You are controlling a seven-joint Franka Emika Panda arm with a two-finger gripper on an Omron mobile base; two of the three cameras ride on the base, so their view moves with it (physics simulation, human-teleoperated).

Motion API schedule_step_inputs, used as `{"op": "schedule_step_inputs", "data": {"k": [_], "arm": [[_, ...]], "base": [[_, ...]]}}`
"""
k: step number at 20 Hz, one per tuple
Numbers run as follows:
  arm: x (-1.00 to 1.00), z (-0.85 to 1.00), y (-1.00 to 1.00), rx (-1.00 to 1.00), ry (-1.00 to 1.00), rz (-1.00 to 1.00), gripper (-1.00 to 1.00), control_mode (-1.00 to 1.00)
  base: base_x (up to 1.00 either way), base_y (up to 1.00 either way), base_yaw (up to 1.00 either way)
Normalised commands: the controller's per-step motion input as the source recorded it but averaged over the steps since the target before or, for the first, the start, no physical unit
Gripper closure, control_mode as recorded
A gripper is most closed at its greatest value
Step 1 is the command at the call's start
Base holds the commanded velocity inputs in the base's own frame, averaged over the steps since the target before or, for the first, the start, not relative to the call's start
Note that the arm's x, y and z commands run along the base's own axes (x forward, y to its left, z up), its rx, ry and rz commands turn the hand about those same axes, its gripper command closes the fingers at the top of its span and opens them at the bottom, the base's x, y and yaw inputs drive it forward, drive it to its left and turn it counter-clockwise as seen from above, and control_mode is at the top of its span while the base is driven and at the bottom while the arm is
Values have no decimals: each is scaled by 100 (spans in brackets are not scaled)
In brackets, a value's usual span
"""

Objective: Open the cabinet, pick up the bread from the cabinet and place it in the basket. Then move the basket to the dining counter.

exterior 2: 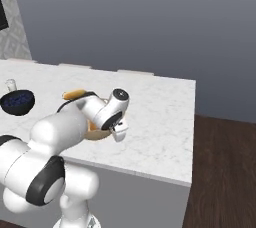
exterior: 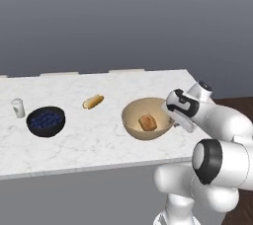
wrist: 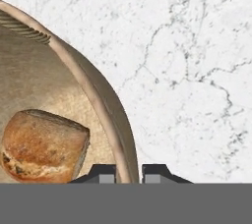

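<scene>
The gripper (wrist: 129, 173) is being seen pinched on the basket (wrist: 106, 105) at its rim, one dark finger tip inside the wall and the other outside it, as the hand view is showing; in the left base view the gripper (exterior: 172, 120) is being hidden largely behind the white hand at the basket's (exterior: 133, 115) right edge, so the pinch is not being made out there. The bread (wrist: 44, 144) is being shown lying inside the basket close to the pinched rim, and in the left base view the bread (exterior: 147, 122) is being seen near the middle of the bowl. The basket is being borne by the dining counter (exterior: 99, 135), near its right end. Farther left along the slab, a hot-dog roll (exterior: 93, 101), a dark bowl of blue berries (exterior: 46, 121) and a small white cup (exterior: 18, 107) are being shown, well apart from the basket. In the right base view the basket (exterior 2: 96, 133) is being covered mostly by the arm, and dark wooden floor (exterior 2: 220, 172) is being seen beyond the counter's end
</scene>
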Motion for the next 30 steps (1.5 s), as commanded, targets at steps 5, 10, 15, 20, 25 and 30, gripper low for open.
{"op": "schedule_step_inputs", "data": {"k": [5, 10, 15, 20, 25, 30], "arm": [[7, 0, 0, 0, 4, 0, -100, -100], [11, 0, 0, 0, 1, 0, -100, -100], [3, 0, 0, 0, 0, 0, -100, -100], [-3, 21, 0, -1, 1, 0, -100, -100], [-58, 60, 0, -9, -9, 5, -100, -100], [-73, 73, 1, -17, -15, 6, -100, -100]], "base": [[0, 0, 0], [0, 0, 0], [0, 0, 0], [0, 0, 0], [0, 0, 0], [0, 0, 0]]}}
